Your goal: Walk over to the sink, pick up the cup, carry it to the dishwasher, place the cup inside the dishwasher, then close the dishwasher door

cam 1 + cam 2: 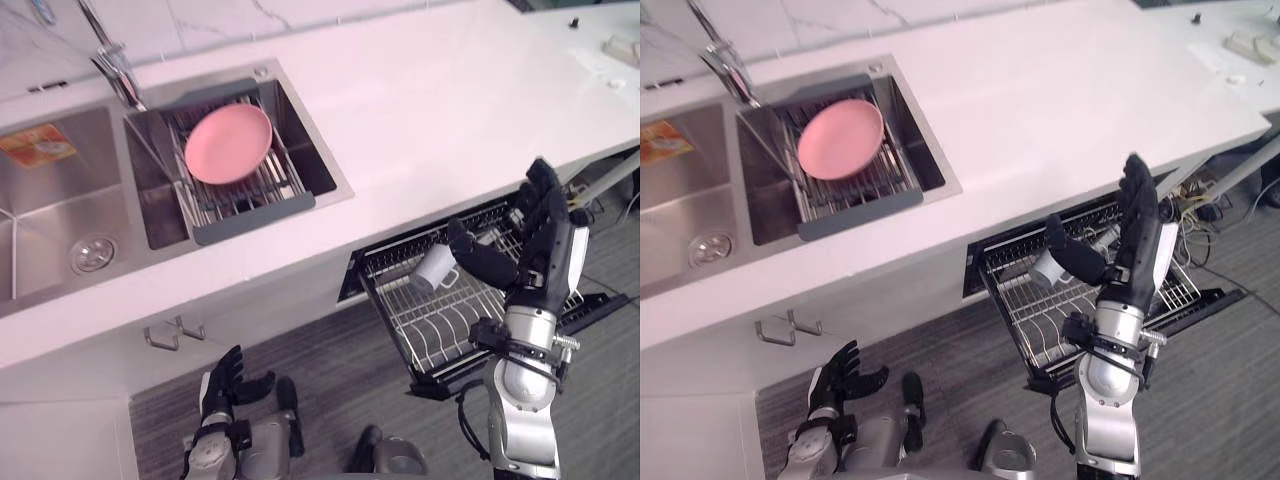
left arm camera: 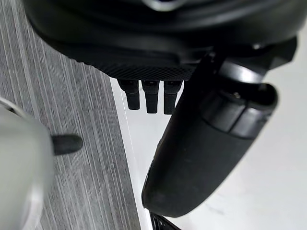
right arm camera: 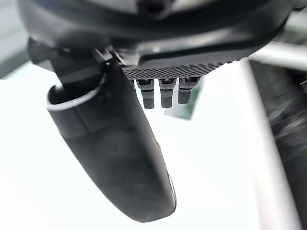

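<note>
While holding right hand [image 1: 548, 245] above pulled-out dishwasher rack [image 1: 430, 322], fingers straight and apart, grips nothing. Has white cup [image 1: 434, 268] lying on side in rack, just beside thumb. Hangs left hand [image 1: 222, 385] low, fingers loosely apart.

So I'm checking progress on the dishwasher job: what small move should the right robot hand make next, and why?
Probably lift the right robot hand clear of the rack: its fingers are straight, and the white cup seems to lie on the pulled-out rack by its thumb, but gripping the pink plate in the sink comes next.
</note>
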Available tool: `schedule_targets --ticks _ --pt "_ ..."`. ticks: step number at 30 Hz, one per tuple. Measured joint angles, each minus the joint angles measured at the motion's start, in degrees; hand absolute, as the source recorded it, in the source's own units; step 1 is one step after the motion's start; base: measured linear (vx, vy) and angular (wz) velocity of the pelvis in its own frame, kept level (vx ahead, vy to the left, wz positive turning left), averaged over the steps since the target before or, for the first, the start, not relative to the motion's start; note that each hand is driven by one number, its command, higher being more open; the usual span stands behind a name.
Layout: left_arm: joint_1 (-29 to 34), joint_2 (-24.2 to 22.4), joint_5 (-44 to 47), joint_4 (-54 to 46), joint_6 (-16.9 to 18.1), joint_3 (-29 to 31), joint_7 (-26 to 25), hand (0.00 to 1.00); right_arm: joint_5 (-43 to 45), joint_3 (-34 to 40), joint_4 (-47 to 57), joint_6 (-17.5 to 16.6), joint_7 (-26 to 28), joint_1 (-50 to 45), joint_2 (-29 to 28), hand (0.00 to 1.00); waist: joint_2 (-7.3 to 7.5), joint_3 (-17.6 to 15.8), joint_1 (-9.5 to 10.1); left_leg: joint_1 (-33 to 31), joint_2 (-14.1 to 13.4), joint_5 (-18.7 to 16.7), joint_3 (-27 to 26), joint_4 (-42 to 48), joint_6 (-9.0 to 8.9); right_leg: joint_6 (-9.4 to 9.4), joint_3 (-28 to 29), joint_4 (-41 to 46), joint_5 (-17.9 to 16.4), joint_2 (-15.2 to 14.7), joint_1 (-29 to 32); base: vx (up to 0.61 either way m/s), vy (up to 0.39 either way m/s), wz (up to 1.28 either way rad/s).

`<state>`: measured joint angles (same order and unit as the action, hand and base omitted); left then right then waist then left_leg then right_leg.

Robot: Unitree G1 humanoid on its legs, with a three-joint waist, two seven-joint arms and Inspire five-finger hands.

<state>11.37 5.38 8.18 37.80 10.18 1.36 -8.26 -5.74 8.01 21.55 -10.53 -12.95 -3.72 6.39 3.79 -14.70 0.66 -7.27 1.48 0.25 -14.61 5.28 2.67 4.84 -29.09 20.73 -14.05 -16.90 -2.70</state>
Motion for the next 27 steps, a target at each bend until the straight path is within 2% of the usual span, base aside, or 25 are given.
schedule_targets --ticks 1,3,4,5,7,8,9,10,12,14,20,27 --pt "0.1 0.3 -0.7 0.9 -0.1 0.0 0.3 0.90 0.0 -0.8 -0.8 0.0 1.0 1.4 2.2 0.90 -0.07 0.2 -0.18 0.9 0.8 -0.3 0.9 0.0 0.42 -0.56 1.4 5.7 -0.1 -1.7 1.4 0.06 0.077 0.52" --pt "0.2 1.4 -1.5 0.9 -0.1 0.0 0.9 0.90 0.0 -1.6 -1.9 0.0 2.5 2.3 5.4 0.90 0.55 0.7 -0.35 1.9 2.0 -0.4 4.0 0.0 1.12 -3.41 8.7 14.5 1.5 -2.2 4.5 0.10 0.061 0.74" --pt "0.2 2.0 -1.5 0.9 0.0 -0.2 1.0 0.90 0.1 -2.1 -3.5 -0.2 3.5 3.3 7.2 0.90 0.62 1.1 -0.68 2.2 2.0 -0.2 6.2 -0.1 1.39 -4.34 13.8 17.4 -0.6 -0.6 7.0 0.12 -0.041 1.14" --pt "0.0 2.8 -1.5 0.8 0.1 -0.3 1.1 0.90 0.6 -3.2 -5.7 -0.6 5.2 4.7 10.0 0.90 0.92 1.4 -0.94 2.0 1.8 0.0 9.8 0.2 1.30 -3.53 20.7 15.1 -3.7 4.1 8.0 0.10 -0.063 1.17" --pt "-0.1 3.5 -1.5 0.9 0.1 -0.3 1.2 0.90 2.0 -5.3 -9.3 -0.9 6.9 7.7 13.8 0.90 1.06 1.5 -1.10 2.0 1.9 0.2 13.4 0.4 1.04 -2.97 27.1 10.7 -4.1 8.3 9.5 0.06 -0.088 1.14" --pt "-0.1 4.1 -1.5 1.1 0.2 -0.3 1.4 0.90 2.6 -6.1 -10.7 -0.9 7.5 8.9 15.4 0.90 1.20 1.6 -0.89 1.6 2.4 0.4 14.9 0.7 0.59 -2.46 28.7 7.2 -3.6 9.3 9.7 0.05 -0.110 1.20" --pt "0.1 4.9 -1.5 1.4 0.2 -0.5 1.7 0.90 3.8 -6.9 -12.5 -1.0 8.3 10.3 17.1 0.90 2.40 2.3 -0.40 0.9 4.1 0.4 16.7 1.3 0.13 -1.77 29.3 1.7 -0.4 8.8 10.0 0.05 -0.115 1.03" --pt "0.1 4.9 -1.5 2.0 0.2 -0.6 2.0 0.90 4.2 -7.2 -13.7 -1.1 8.5 11.0 17.9 0.90 2.51 2.6 -0.38 0.6 4.8 0.6 17.8 1.6 -0.41 0.07 28.7 1.8 1.4 8.1 9.8 0.08 -0.131 0.93" --pt "1.0 4.3 -1.5 2.8 0.4 -0.6 2.2 0.90 4.8 -8.9 -17.9 -1.0 9.6 13.7 20.0 0.90 0.96 3.7 0.78 0.0 3.8 0.5 19.4 1.6 -1.01 -0.65 26.7 -1.0 2.2 9.0 8.7 0.10 -0.116 0.45" --pt "2.3 4.7 -1.5 2.9 0.3 0.1 2.2 0.90 6.3 -11.5 -21.6 -0.9 11.3 17.0 22.5 0.90 0.39 4.0 2.02 -0.4 2.1 1.4 20.4 -0.2 -2.26 -1.59 25.0 -5.3 4.2 10.7 7.3 0.10 -0.110 0.18" --pt "3.7 4.5 -1.7 3.2 0.3 -0.2 2.7 0.90 6.7 -16.1 -27.5 -0.7 13.7 21.9 26.2 0.90 0.40 4.1 3.21 1.8 1.7 2.6 22.1 -1.2 -2.55 -1.90 22.3 -11.1 5.3 11.4 1.6 0.12 -0.069 0.21" --pt "3.4 4.7 -2.7 3.9 0.6 -0.7 3.2 0.90 2.0 -21.1 -34.0 -0.7 13.3 27.5 27.5 0.90 0.37 4.1 3.40 1.8 2.0 3.4 24.2 -1.7 -2.83 -2.00 20.3 -12.8 5.8 11.5 0.2 0.01 -0.019 0.15"
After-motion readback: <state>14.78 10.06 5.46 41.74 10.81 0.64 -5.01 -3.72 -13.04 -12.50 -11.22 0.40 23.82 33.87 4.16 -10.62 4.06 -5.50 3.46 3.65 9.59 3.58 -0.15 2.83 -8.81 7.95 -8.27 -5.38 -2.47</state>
